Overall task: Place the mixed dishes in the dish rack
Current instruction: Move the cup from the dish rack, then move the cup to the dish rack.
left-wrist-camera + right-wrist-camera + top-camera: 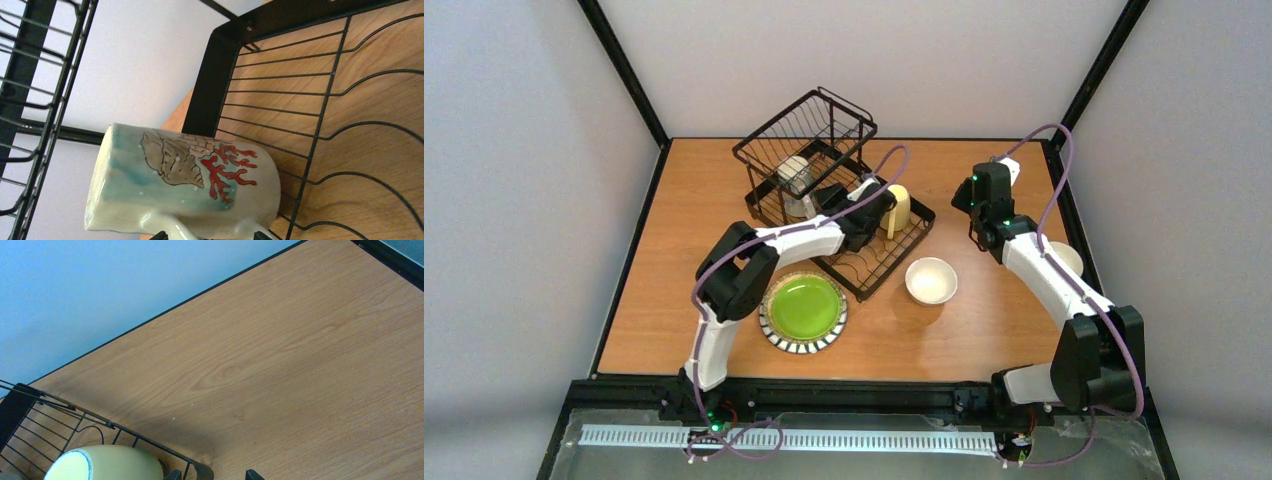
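Observation:
The black wire dish rack (769,150) stands at the back middle of the table. A cream mug (898,208) painted with a shell and red coral sits on its flat slotted base. My left gripper (876,208) is right beside it. In the left wrist view the mug (190,175) is low in the frame and my left gripper (210,236) is open, its tips either side of the handle. A teal-banded cup (794,180) sits under the raised basket tier. The lime-green striped-rim plate (804,308) and a cream-white bowl (931,280) lie on the table. My right gripper (977,218) is open and empty over bare wood.
A second pale bowl (1069,258) is half hidden behind my right arm at the right edge. In the right wrist view my right gripper (212,475) is near the rack's corner (200,470) and the mug (115,462). Black frame posts stand at the back corners.

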Motion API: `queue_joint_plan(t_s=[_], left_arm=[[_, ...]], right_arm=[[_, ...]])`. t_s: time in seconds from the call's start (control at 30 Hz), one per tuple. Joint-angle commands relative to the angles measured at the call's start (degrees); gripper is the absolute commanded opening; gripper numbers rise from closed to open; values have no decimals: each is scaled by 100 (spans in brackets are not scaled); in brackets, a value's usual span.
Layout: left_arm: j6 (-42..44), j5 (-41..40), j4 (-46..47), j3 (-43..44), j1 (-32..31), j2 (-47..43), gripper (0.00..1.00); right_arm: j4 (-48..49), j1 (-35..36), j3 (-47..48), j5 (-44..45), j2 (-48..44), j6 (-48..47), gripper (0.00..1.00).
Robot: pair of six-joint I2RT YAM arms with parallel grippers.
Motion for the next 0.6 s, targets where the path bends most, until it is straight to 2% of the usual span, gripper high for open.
queue_joint_plan(t_s=[0.0, 0.27, 0.57], left_arm=[[371, -42, 188, 273, -67, 244, 97], [1001, -77, 421, 703, 55, 620, 97], [1343, -62, 671, 1011, 409, 880, 96]], right_arm=[[57, -46, -88, -20, 19, 25, 73], [145, -50, -167, -76, -88, 83, 73], [372, -50, -359, -195, -85, 157, 73]])
